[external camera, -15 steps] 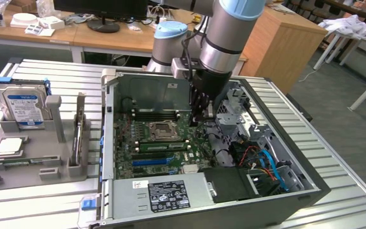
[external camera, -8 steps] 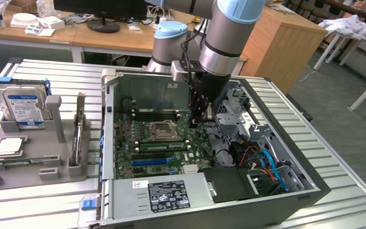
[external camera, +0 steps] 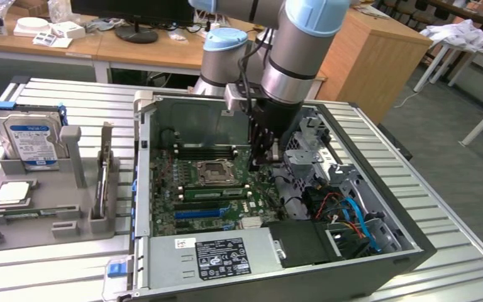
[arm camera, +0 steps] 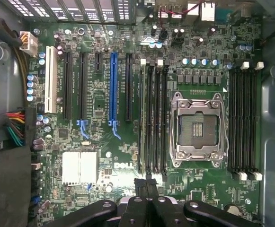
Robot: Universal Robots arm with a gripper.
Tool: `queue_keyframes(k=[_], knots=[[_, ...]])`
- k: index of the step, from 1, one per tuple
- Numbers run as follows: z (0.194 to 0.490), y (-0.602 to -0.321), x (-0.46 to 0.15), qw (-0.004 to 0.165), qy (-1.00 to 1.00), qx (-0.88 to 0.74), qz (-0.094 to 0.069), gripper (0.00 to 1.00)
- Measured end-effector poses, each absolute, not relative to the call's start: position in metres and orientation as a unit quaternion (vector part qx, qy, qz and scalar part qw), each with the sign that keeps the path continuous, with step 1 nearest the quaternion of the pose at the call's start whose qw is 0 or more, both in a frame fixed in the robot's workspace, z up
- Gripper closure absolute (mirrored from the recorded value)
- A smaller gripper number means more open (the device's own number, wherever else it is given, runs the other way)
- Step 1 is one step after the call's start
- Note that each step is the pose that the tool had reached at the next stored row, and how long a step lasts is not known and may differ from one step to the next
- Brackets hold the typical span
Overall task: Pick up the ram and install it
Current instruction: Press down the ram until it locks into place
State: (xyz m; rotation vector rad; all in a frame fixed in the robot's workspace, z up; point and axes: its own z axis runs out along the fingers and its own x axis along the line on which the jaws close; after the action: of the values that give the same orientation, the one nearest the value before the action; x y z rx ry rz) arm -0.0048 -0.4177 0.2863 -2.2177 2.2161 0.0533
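Green motherboard [arm camera: 99, 132], blue expansion slot [arm camera: 112, 85], white slot [arm camera: 48, 80], silver processor socket [arm camera: 197, 130], black hand [arm camera: 147, 185]

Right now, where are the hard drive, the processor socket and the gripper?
hard drive [external camera: 33, 135]: exterior view, on its label.
socket [arm camera: 198, 128]: wrist view, on its open centre.
gripper [arm camera: 146, 182]: wrist view, between its shut fingertips.

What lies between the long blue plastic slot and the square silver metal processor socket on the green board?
In the wrist view, one long black slot lies there, then a bank of black memory slots with white end clips.
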Motion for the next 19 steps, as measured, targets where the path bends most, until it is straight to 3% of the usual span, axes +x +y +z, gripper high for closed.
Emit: queue_keyframes(k=[19], knots=[[0.269,-0.418,-0.005,0.003,0.707,-0.707,0.017,0.89]])
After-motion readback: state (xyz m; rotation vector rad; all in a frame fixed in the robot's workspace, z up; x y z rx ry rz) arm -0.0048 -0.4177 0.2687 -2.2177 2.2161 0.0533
